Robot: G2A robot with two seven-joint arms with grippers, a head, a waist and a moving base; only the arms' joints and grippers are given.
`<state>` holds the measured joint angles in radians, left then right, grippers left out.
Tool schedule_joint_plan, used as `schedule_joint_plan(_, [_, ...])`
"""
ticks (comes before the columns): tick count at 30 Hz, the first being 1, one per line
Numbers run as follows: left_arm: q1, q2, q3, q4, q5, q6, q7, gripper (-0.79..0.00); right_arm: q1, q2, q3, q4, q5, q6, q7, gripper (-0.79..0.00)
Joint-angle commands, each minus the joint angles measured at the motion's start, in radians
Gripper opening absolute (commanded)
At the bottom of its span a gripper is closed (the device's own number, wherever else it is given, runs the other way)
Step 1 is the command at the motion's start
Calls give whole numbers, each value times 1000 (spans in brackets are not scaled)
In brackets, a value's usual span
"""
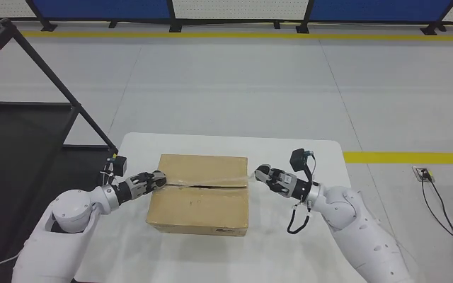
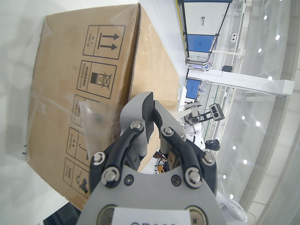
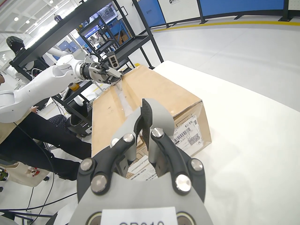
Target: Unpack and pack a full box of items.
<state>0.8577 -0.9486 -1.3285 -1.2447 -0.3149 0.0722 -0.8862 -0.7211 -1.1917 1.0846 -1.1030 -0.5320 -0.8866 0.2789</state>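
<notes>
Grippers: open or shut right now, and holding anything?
Left gripper: shut beside loose tape on the cardboard box; whether it grips the tape cannot be told.
Right gripper: shut, apparently holding the tape's end.

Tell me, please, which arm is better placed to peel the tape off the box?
Probably either: the left gripper sits shut at the seam end of the box, a loose tape flap beside it. The right gripper is shut just off the opposite end, apparently holding tape.
</notes>
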Motion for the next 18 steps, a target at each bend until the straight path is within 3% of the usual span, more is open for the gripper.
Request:
schedule_joint_plan(1, [-1,0,1,1,1,1,-2,-785,0,0,1,3,-4,-6,-7,-406])
schedule_joint_plan(3, [-2,0,2,2,0,0,-4,-785,1,0,2,4,-9,-9,-14,-354])
schedule_joint_plan(7, [-4,-1,4,4,-1,2,-4,-785,2,-1,2,6,-15,-13,-21,-416])
schedule_joint_plan(18, [-8,-3,10,11,2,5,-5,-785,-3,3,19,6,-22,-13,-31,-422])
